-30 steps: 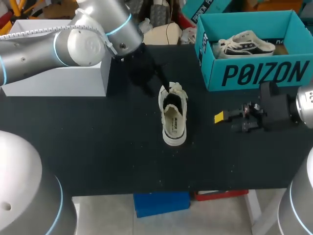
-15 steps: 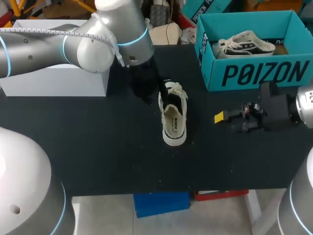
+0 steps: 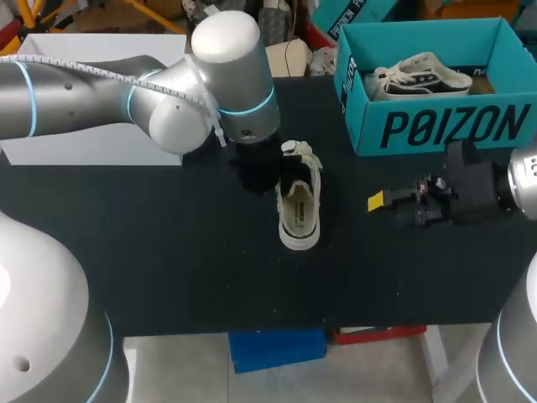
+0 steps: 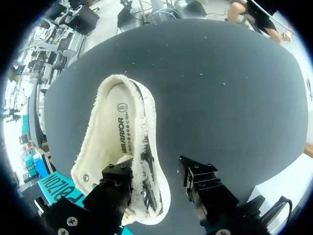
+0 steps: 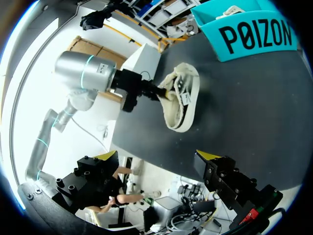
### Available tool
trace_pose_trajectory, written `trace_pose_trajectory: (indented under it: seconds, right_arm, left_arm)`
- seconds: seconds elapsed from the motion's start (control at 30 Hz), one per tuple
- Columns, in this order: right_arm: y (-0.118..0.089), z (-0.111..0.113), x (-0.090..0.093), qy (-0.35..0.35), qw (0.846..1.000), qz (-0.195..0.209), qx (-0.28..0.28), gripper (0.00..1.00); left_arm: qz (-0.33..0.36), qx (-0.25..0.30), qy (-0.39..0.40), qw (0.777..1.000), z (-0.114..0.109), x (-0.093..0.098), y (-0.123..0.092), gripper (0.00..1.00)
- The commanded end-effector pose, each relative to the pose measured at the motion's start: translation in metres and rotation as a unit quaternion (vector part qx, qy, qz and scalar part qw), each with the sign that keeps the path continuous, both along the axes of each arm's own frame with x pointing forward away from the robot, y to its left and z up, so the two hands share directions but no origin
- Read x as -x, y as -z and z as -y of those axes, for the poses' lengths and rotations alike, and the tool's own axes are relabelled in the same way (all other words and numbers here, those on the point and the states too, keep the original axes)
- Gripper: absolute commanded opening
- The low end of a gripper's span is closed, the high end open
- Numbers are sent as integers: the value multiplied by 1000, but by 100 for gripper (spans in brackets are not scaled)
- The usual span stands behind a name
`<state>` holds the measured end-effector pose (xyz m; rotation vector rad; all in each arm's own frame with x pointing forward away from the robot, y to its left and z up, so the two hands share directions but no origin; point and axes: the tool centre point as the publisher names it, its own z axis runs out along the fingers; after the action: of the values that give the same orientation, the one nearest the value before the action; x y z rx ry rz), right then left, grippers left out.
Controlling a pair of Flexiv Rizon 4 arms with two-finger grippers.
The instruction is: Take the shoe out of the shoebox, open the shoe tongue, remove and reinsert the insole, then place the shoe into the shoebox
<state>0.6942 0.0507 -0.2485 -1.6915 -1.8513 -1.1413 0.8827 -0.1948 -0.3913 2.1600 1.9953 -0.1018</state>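
Head view: shoe [image 3: 298, 206] is out of the shoebox [image 3: 436, 126] and sits centre frame on the table [image 3: 168, 252], lace end toward the top of the frame. Shoebox is upper right, with a second shoe [image 3: 419, 77] inside it. Left gripper [image 3: 284, 166] is at the shoe's lace end. Right gripper [image 3: 388, 208] hangs at mid right, well apart from the shoe.

Left wrist view: left gripper [image 4: 156, 178] is part open. One finger [image 4: 115, 178] is over the shoe's [image 4: 120, 147] opening by the laces and the other is outside on the table side (visible gap to the sidewall), so nothing is clamped. The insole looks seated.

Right wrist view: right gripper [image 5: 156, 156] is spread wide and empty. The shoe [image 5: 181, 100] is well ahead of it, with the left gripper [image 5: 161, 93] on the shoe's far end.

Step, my read: tongue opening, with the insole not yet pulled. The next move needs the left gripper to close on the tongue or lace edge and peel it back. The right gripper probably has to pin the heel so the shoe doesn't slide.
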Motion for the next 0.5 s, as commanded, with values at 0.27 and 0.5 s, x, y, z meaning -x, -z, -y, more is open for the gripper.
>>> trace_pose_trajectory:
  seconds: [0.27,0.5]
  right_arm:
    - [-1,0,0,0,1000,-1,1,100]
    - [-1,0,0,0,1000,-1,1,100]
  left_arm:
    - [-2,0,-27,1000,4,-2,16,43]
    - [1,-4,-35,999,4,-8,22,40]
